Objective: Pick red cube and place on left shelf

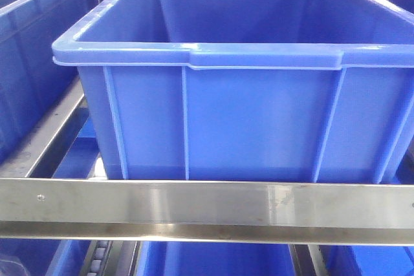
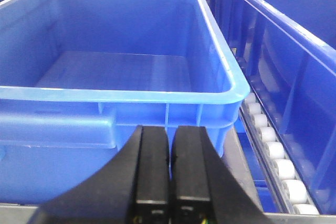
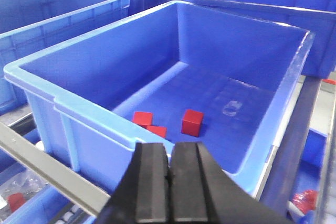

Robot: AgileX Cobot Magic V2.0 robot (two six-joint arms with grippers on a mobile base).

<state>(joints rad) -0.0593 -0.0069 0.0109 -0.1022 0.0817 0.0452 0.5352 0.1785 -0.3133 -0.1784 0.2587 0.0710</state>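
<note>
Resting unlabelled: red cube (image 3: 192, 123) in crate (image 3: 294, 72)

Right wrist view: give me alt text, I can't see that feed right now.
Three red cubes lie on the floor of an open blue crate on the steel rack, just beyond the right claw, whose black fingers are shut and hold nothing. More blue crates stand behind and to the left.

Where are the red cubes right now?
Only the right wrist view shows them: three red cubes lie on the floor of a blue crate at its near wall, just beyond the right gripper; two touch, the third stands apart to their right.
</note>
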